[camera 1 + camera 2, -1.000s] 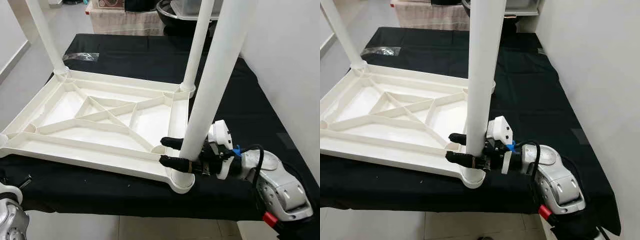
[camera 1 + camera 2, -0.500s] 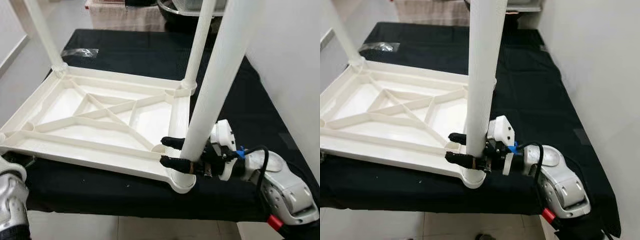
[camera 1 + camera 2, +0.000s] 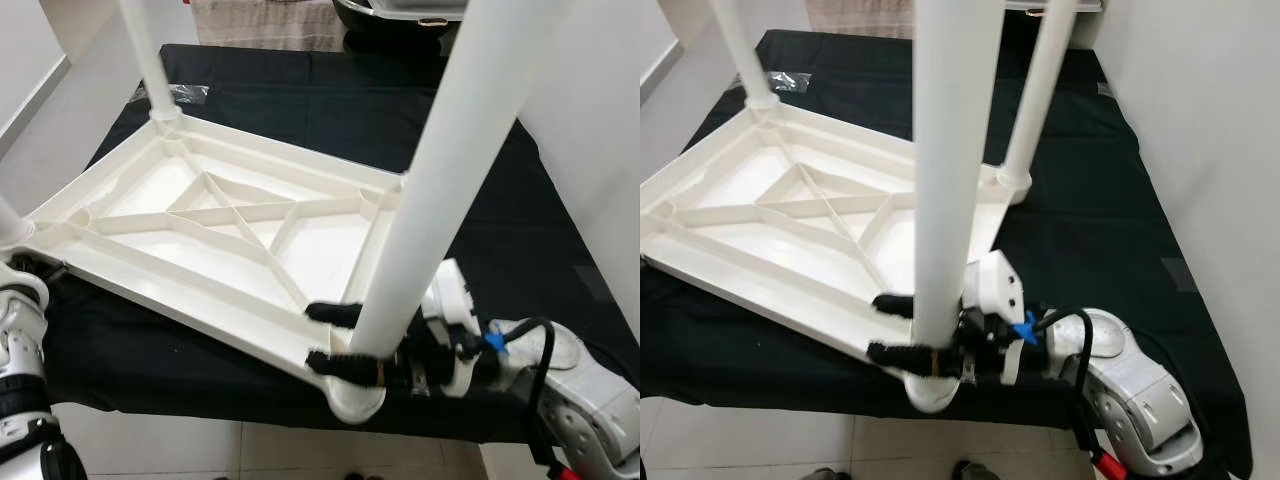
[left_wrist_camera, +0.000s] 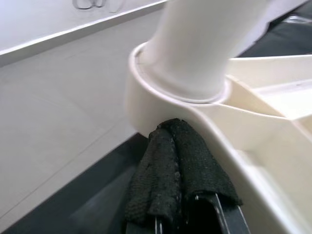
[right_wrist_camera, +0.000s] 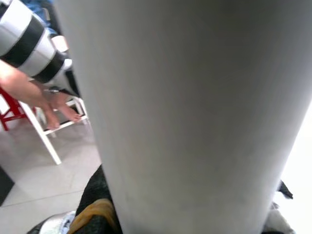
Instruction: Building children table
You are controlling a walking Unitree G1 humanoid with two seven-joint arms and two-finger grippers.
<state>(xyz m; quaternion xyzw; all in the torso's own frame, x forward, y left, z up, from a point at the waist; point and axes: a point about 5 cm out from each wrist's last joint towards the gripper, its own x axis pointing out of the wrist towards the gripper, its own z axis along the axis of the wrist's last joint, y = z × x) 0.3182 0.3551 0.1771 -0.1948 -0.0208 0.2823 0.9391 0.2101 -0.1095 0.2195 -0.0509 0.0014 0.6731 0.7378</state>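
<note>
smooth white plastic tabletop (image 3: 200, 215) and leg (image 3: 440, 170), matt black cloth (image 3: 330, 110), rough knit-covered fingers (image 4: 178, 170).

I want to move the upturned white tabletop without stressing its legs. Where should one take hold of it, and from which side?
Grip the raised rim of the tabletop along its near long edge, coming from the front. The rim there is a thin upright wall with bare black cloth before it, so it probably fits between jaws. The right gripper already clasps the near leg just above its socket.

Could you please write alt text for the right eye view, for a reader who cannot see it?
The right gripper clasps a white table leg just above its corner socket on an upturned white tabletop, which lies on a black-covered bench. Two more legs stand at the far corners.
</note>
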